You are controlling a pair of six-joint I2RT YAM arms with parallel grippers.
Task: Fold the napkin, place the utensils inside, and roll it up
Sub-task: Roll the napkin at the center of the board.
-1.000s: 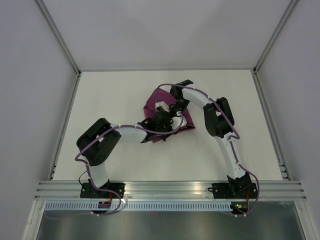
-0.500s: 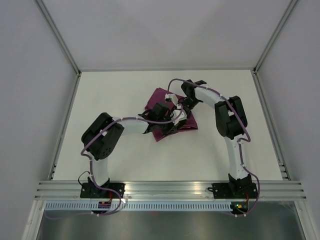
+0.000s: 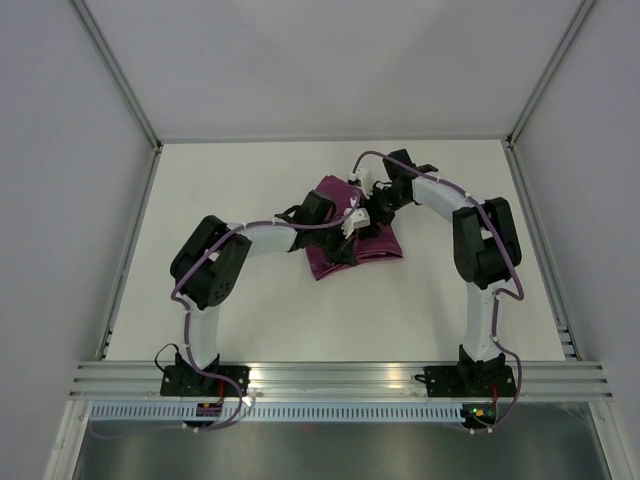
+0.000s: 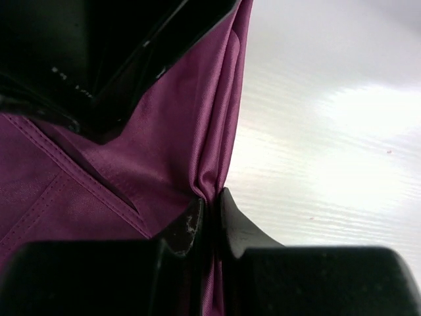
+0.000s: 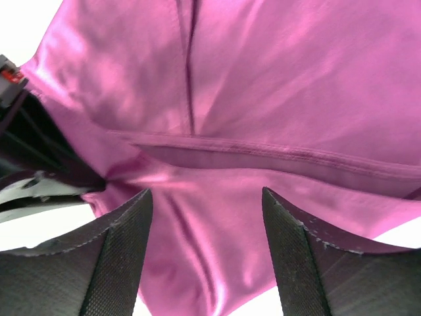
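Note:
The plum-purple napkin (image 3: 378, 246) lies bunched and partly folded at the middle of the white table. My left gripper (image 3: 352, 228) is shut on a pinched fold of it, and the left wrist view shows the cloth (image 4: 164, 151) squeezed between the two black fingers (image 4: 210, 205). My right gripper (image 3: 372, 210) hovers just beyond, over the napkin's far part. Its jaws (image 5: 206, 192) stand open above the shiny cloth (image 5: 263, 85) with nothing between them. A hemmed edge runs across the right wrist view. The utensils are hidden or out of view.
The white table (image 3: 230, 190) is bounded by grey walls at the left, right and back. An aluminium rail (image 3: 340, 378) with both arm bases runs along the near edge. The two arms arch in toward each other over the napkin.
The right gripper has opened and let go of the cloth while moving right and farther back. The left gripper has carried its napkin fold to the right.

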